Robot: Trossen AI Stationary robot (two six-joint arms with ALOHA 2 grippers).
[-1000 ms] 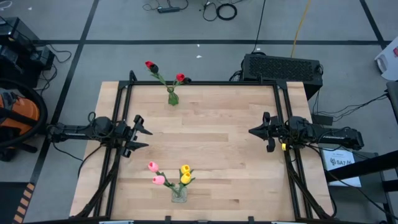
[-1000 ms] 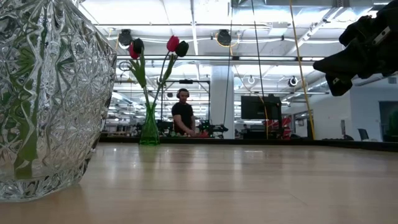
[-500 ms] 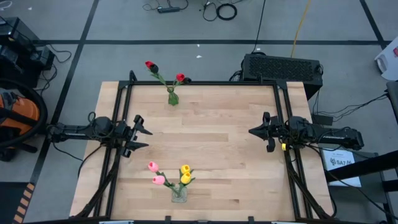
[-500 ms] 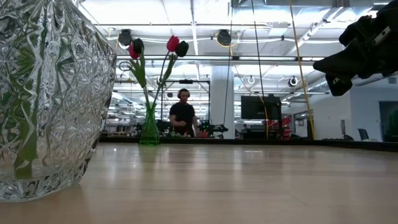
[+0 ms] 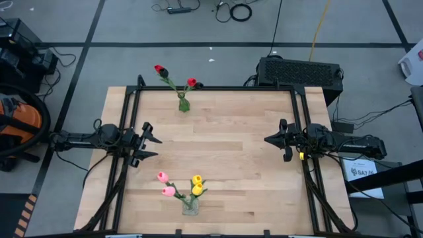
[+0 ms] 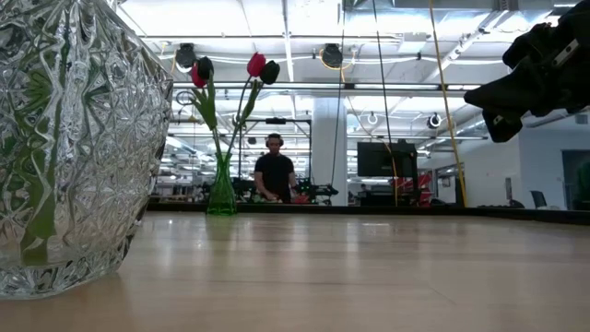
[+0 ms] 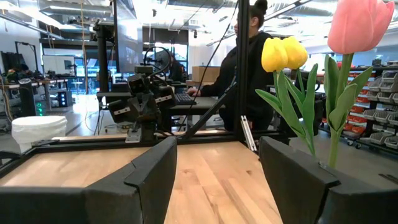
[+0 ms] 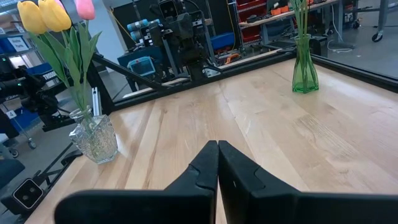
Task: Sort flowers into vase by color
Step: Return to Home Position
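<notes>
At mid-table on the left side, the left gripper (image 5: 156,147) hangs with its fingers (image 7: 151,176) spread wide and nothing between them, pointing across at the other arm. Opposite it, at the right side, the right gripper (image 5: 267,140) has its fingers (image 8: 208,163) pressed together, also empty. Both are well apart from the flowers. The clear vase (image 5: 190,206) stands near the edge of the table (image 5: 225,125) closest to the low camera, nearer the left gripper than the right. It holds two pink tulips (image 5: 162,176) and two yellow tulips (image 5: 196,180). The green vase (image 5: 183,104) stands by the opposite edge, again nearer the left gripper, holding red tulips (image 6: 256,64) and dark tulips (image 6: 270,72). Beyond that edge a person (image 6: 275,175) stands in the room.
</notes>
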